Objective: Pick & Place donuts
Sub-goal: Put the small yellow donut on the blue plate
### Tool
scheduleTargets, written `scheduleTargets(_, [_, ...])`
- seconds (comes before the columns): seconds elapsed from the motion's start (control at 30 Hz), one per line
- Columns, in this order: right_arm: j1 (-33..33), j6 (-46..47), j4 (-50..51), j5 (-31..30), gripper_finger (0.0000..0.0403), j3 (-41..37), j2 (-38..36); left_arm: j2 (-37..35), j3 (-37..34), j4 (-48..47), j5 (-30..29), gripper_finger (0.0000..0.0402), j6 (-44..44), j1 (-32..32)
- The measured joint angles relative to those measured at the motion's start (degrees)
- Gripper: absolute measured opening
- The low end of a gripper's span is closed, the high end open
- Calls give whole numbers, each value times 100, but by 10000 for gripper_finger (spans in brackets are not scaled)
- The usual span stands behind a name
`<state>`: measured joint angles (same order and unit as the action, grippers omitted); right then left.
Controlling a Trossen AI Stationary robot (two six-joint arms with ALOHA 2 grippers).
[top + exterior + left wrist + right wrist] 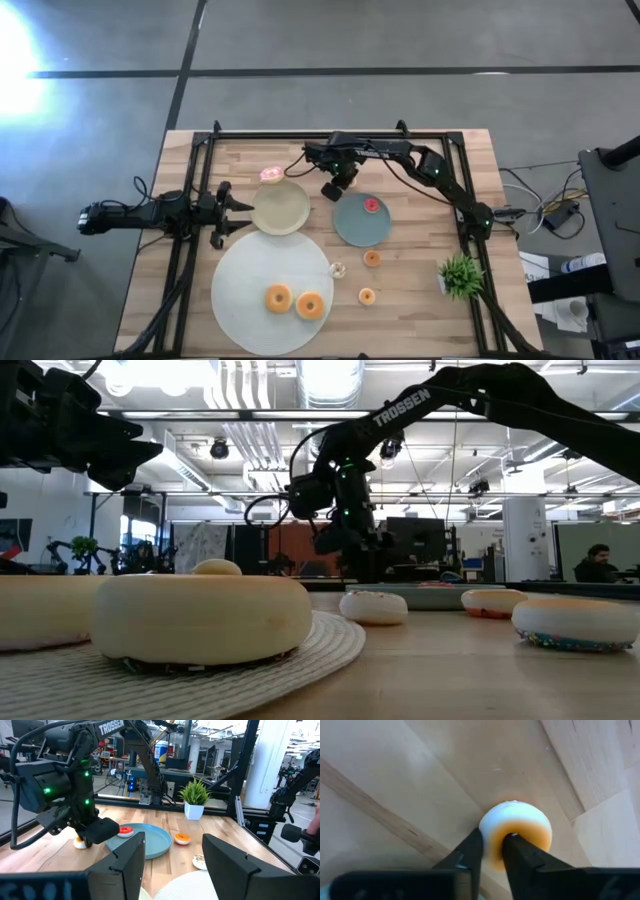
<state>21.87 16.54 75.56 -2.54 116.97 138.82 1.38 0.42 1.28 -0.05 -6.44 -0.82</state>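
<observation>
Overhead, wooden table point(420, 300) at frame centre, both arms reaching inward from left and right edges.

Right gripper point(333, 190) just above centre, between cream plate point(281, 207) and teal plate point(358, 228), pointing down at bare wood. Fingers point(470, 852) nearly closed, pinching the rim of a tiny whitish-and-orange donut point(516, 833); one finger outside the ring, the other through its hole. Donut at lower centre of the right wrist view, wood grain behind it; whether lifted or touching the table cannot be told.

Left gripper point(240, 213) at centre-left, just beside the left rim of the cream plate. Fingers point(122, 865) partly open, nothing between them.

Tiny red donut point(372, 206) on the upper right part of the teal plate; same donut point(125, 830) at centre-left of the left wrist view, on the plate's far left part.

Tiny orange donut point(372, 258) on bare wood below the teal plate; second tiny orange donut point(366, 296) lower still, right of the white mat point(240, 300). Small whitish ring point(338, 269) touching the mat's right edge.

Two larger orange-tan donuts point(279, 297) and point(311, 306) side by side on the lower part of the mat, nearly touching.

Pink-frosted donut point(271, 175) at the upper left rim of the cream plate.

Potted green plant point(460, 275) at lower right of the table.
</observation>
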Motion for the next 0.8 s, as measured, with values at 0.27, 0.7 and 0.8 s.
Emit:
scheduleTargets(0.27, [-17, 389, -473, 983, 10, -20, -278, -1, 1, 0, -1, 172, 0, -1])
scheduleTargets(0.7, [-182, 2449, -3346, 1783, 9, -2457, -2841, -2, 0, 0, -1, 172, 0, -2])
scheduleTargets(0.8, [-333, 3044, -4782, 1780, 9, -3717, -3544, -2, 1, 0, 0, 172, 2, -2])
